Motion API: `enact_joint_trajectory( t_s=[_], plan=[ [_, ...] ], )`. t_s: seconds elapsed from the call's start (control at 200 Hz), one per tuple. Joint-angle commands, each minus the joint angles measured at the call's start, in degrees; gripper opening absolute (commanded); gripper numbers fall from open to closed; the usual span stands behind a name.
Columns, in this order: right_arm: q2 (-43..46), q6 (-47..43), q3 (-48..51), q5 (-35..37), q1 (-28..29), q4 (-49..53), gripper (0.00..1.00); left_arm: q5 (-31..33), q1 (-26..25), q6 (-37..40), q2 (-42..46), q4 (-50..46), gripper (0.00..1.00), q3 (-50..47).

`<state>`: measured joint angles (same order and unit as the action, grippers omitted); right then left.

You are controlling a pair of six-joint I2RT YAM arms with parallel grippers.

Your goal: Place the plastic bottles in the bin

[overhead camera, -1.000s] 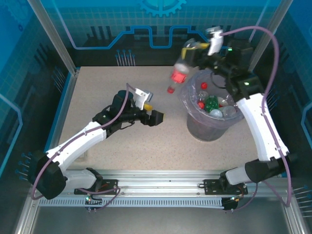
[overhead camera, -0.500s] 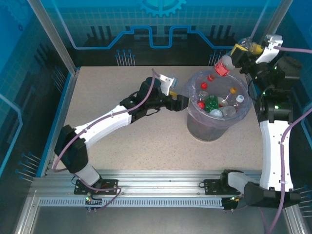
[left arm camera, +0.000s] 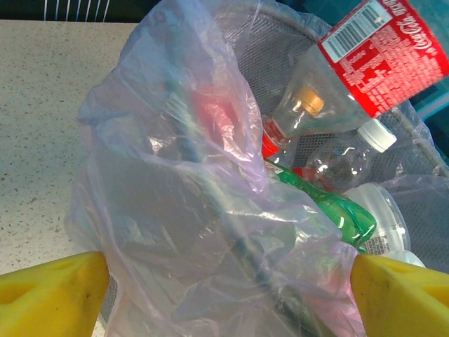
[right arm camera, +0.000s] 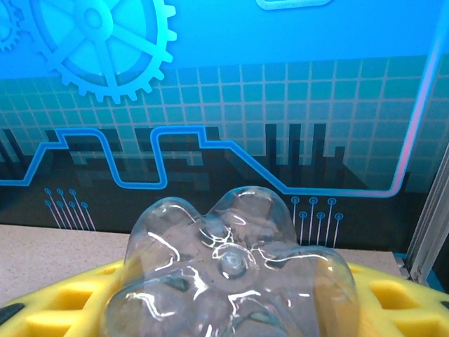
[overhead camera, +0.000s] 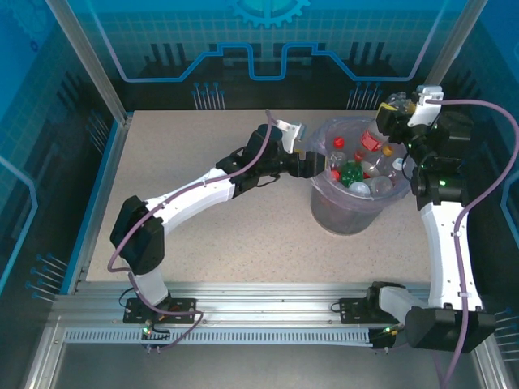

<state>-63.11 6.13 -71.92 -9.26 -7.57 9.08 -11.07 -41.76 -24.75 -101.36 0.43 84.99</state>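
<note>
The bin (overhead camera: 345, 217), dark grey and lined with a lavender bag (left arm camera: 189, 175), stands at the right of the table. Several plastic bottles lie in it, among them a green one (overhead camera: 350, 173) (left arm camera: 337, 210). My right gripper (overhead camera: 396, 109) (right arm camera: 231, 309) is above the bin's far right rim. It is shut on a clear red-labelled bottle (overhead camera: 374, 139) (left arm camera: 372, 60) that points neck-down into the bin, with its base (right arm camera: 231, 260) between the yellow fingers. My left gripper (overhead camera: 315, 162) (left arm camera: 230, 281) is open at the bin's left rim, its fingers either side of the bag's bunched edge.
The speckled tabletop (overhead camera: 203, 154) stretches left of the bin. A blue panelled wall (overhead camera: 268, 49) closes the back, and metal frame posts (overhead camera: 89, 65) stand at the corners. The right arm (overhead camera: 442, 227) rises close along the bin's right side.
My left arm has swung right to the bin's rim and its jaws have narrowed a little. My right arm carried the bottle across to the bin's far right and lowered its neck into the bin.
</note>
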Motion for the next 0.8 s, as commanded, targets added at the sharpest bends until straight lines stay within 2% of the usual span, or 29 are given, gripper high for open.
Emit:
enact_joint_trajectory(
  t_s=[0.0, 0.235, 0.57, 0.795],
  plan=[
    [-0.7, -3.3, 2.7, -1.8, 0.7, -6.3, 0.25, 1.6, -0.3, -0.4, -1.1, -1.0, 0.89, 0.2],
    [-3.3, -3.0, 5.8, -3.7, 2.9, -9.3, 0.25, 1.8, -0.4, -1.7, 0.3, 0.2, 0.88, -3.5],
    [-6.1, -4.9, 10.3, -4.7, 6.6, -4.6, 0.25, 1.7, -0.7, -2.1, -0.5, 0.5, 0.87, -4.0],
    [-6.8, -2.8, 17.1, -1.9, 8.3, -3.7, 0.26, 1.8, -0.7, -2.2, -0.7, 0.2, 0.87, -3.8]
  ],
)
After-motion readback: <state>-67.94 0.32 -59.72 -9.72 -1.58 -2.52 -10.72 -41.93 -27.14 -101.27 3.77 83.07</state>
